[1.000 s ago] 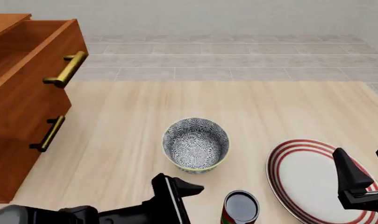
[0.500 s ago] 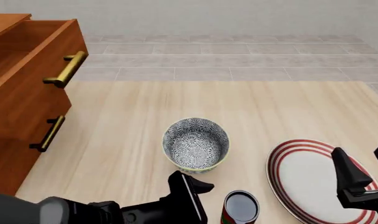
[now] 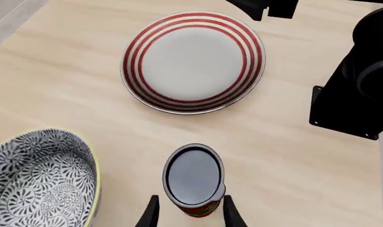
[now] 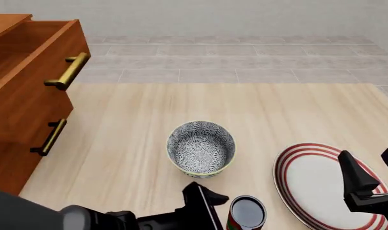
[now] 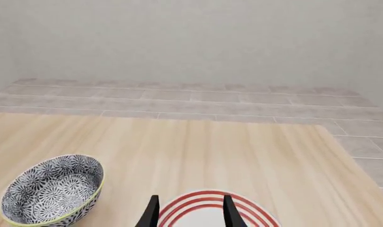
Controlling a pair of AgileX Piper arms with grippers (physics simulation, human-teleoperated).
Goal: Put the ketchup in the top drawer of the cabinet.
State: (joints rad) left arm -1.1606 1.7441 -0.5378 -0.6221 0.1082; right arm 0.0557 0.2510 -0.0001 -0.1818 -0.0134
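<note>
The ketchup (image 4: 247,213) stands upright at the table's near edge, red with a dark round top. In the left wrist view the ketchup (image 3: 193,177) sits just between the tips of my open left gripper (image 3: 190,215), with no contact visible. From the front, the left gripper (image 4: 213,203) is right beside it on the left. The cabinet (image 4: 17,120) stands at far left with its top drawer (image 4: 34,52) pulled open, brass handle (image 4: 69,71) showing. My right gripper (image 4: 371,170) hangs open and empty over the striped plate (image 4: 309,184).
A grey-patterned bowl (image 4: 201,147) sits just behind the ketchup, close to the left gripper. The red-striped plate (image 3: 194,61) lies to the ketchup's right. The lower drawer (image 4: 27,143) is shut. The right arm (image 3: 361,94) shows in the left wrist view.
My left arm has slid to the right along the near edge, bringing its fingers up around the ketchup. The right gripper has barely shifted.
</note>
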